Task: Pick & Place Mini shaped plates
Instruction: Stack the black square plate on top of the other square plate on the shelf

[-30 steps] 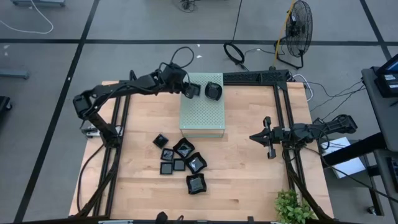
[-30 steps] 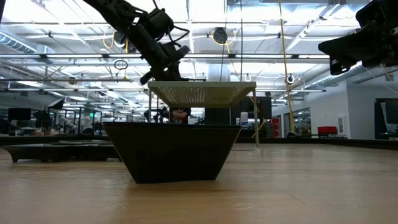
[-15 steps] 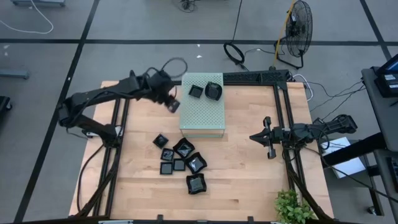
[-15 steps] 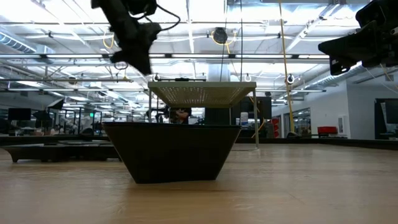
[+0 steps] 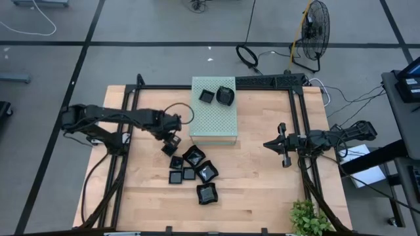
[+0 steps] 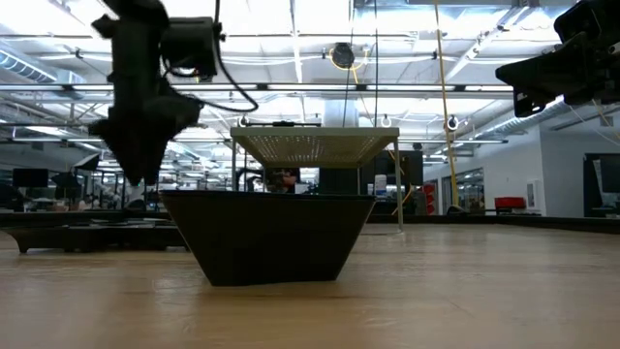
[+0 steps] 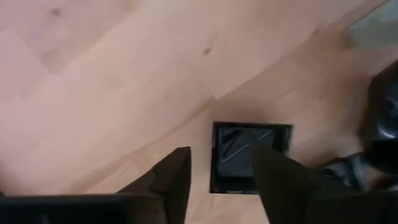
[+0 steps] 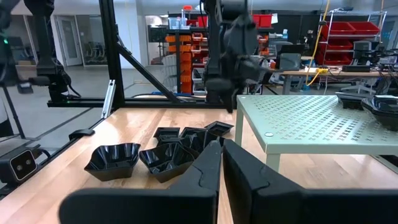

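left gripper (image 5: 172, 139) hovers over the small glossy black square plate (image 7: 250, 157) on the wooden table (image 5: 262, 190), just beside the pale green perforated box (image 5: 213, 115). jaws open, empty, straddling one edge. two plates (image 5: 216, 96) sit on the box; the others (image 5: 193, 172) lie clustered nearby. descend straight, pinch one rim, don't nudge neighbours. right gripper (image 5: 283, 145) waits, fingers nearly closed.
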Motion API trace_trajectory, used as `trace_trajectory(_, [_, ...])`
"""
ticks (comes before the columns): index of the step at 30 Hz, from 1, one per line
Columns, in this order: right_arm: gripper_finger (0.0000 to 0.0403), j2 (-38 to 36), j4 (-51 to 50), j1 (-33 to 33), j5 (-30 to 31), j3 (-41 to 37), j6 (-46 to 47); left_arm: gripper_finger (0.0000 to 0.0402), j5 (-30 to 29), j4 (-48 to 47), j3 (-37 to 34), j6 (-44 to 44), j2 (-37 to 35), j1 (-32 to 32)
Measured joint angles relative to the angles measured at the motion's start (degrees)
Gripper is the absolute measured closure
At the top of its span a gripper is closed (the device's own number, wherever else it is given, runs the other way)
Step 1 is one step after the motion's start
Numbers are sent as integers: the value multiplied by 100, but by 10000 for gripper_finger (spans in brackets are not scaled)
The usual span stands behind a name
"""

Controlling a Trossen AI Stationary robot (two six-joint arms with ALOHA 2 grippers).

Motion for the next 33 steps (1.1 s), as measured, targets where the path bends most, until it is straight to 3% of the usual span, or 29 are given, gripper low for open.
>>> trace_trajectory(4, [395,0,0,1,0,-1,0,203,9,812,-582,115,2,-119])
trace_trajectory(9, [396,0,1,1,0,-2,2,199,225,1038,-962,33,0,-136])
trace_trajectory(25, [394,0,0,0,0,-1,0,247,326,1151,-1305,-194,0,-136])
trace_trajectory(33, [395,0,2,0,-1,-1,1,292,502,1261,-1305,-187,0,-136])
